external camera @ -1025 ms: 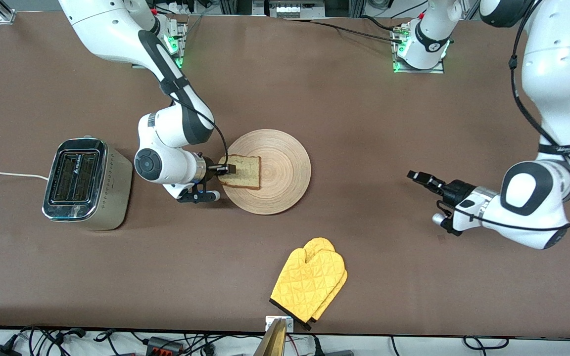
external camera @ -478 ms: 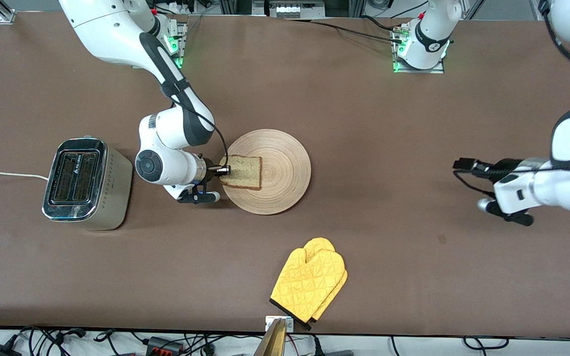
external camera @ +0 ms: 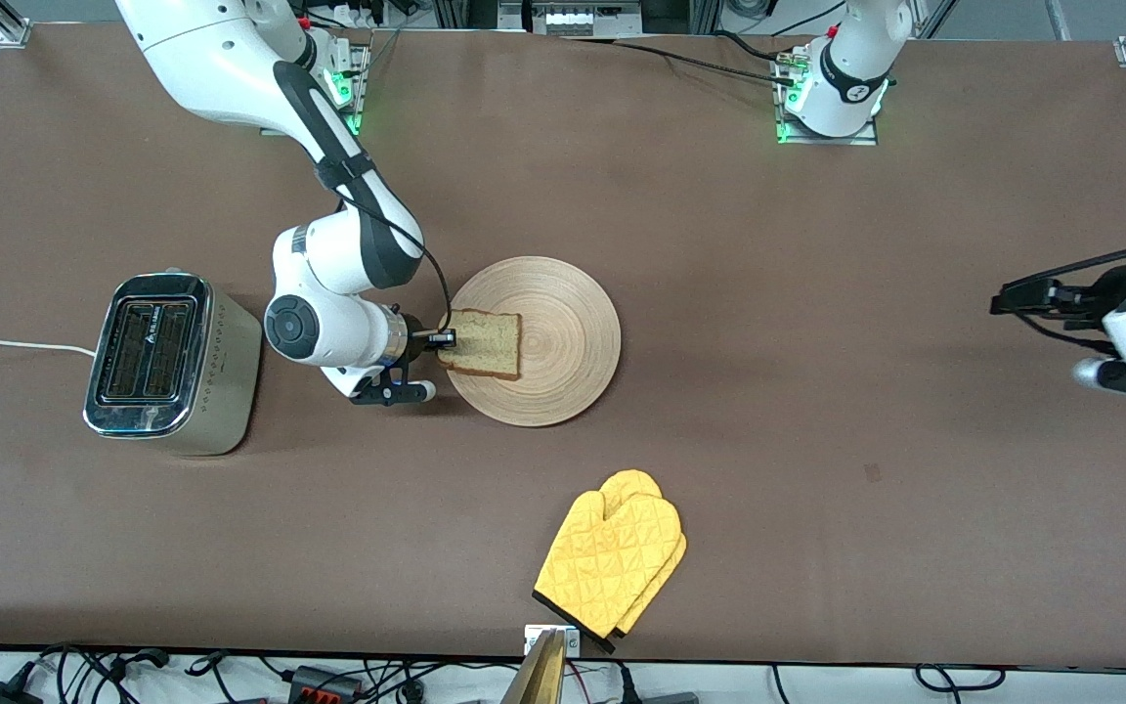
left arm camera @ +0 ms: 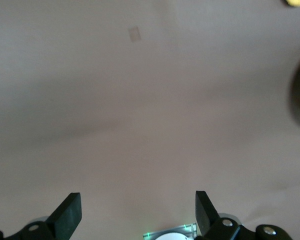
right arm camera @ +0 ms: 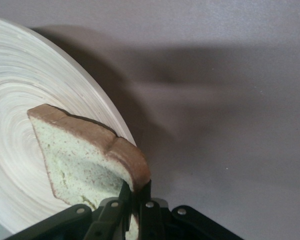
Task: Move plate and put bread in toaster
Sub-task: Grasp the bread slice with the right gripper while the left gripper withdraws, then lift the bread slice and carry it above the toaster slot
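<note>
The round wooden plate point(external camera: 563, 323) lies mid-table. On it is the bread point(external camera: 487, 344), a speckled slice with a brown crust. My right gripper point(external camera: 446, 339) is shut on the crust edge that faces the toaster point(external camera: 170, 362). In the right wrist view the fingers point(right arm camera: 136, 192) pinch the bread point(right arm camera: 85, 155) at its crust, and the slice stands tilted over the plate point(right arm camera: 20, 100). My left gripper point(external camera: 1008, 296) hangs over bare table at the left arm's end, open and holding nothing point(left arm camera: 137, 212).
A yellow oven mitt point(external camera: 612, 562) lies near the table's front edge, nearer the camera than the plate. The toaster's white cord point(external camera: 6, 344) runs off toward the right arm's end. Both arm bases stand along the back edge.
My left arm drew back toward its own end of the table and its gripper opened. My right gripper shut on the bread's crust. Plate and bread slid slightly toward the left arm's end.
</note>
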`<state>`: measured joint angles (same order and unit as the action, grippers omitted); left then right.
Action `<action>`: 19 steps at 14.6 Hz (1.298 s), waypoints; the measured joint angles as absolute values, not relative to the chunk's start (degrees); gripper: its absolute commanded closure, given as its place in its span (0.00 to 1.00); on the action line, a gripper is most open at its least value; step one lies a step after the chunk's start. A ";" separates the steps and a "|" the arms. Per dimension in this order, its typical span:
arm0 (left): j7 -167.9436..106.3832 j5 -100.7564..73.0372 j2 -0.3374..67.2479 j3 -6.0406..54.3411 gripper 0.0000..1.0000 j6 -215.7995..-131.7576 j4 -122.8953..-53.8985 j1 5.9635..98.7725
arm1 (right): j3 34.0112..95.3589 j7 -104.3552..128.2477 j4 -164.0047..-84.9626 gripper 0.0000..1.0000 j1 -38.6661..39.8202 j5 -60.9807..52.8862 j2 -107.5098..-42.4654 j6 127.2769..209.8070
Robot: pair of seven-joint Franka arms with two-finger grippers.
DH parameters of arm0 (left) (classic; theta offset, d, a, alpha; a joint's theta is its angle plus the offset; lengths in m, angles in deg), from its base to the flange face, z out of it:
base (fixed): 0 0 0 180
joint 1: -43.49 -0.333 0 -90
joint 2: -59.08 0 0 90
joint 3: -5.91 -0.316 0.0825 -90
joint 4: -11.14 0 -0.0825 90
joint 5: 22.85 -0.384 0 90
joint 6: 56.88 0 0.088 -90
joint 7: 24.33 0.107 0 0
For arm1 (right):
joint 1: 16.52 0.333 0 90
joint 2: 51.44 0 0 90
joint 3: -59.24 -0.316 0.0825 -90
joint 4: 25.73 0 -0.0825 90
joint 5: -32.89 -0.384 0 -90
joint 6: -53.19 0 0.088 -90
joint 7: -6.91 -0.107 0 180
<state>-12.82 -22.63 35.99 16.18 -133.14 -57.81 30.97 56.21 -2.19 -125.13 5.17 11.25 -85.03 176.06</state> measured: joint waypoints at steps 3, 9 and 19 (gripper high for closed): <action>-12.82 -22.63 35.88 16.31 0.00 -133.15 -57.19 30.88 | 56.20 -2.19 -122.75 0.95 5.19 11.25 -84.59 172.31; -15.12 -23.92 36.20 16.75 0.00 -133.18 -56.50 31.82 | 56.39 -2.19 -122.45 0.95 5.13 11.26 -84.88 171.27; -29.55 -24.96 42.81 19.24 0.00 -133.29 -61.28 32.86 | 57.16 -1.17 -121.65 0.99 1.59 11.28 -86.79 170.74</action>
<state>-29.55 -24.96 42.81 19.24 -133.29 -61.28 32.86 57.16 -1.17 -121.65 1.59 11.28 -86.79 170.74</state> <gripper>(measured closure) 0.000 0.916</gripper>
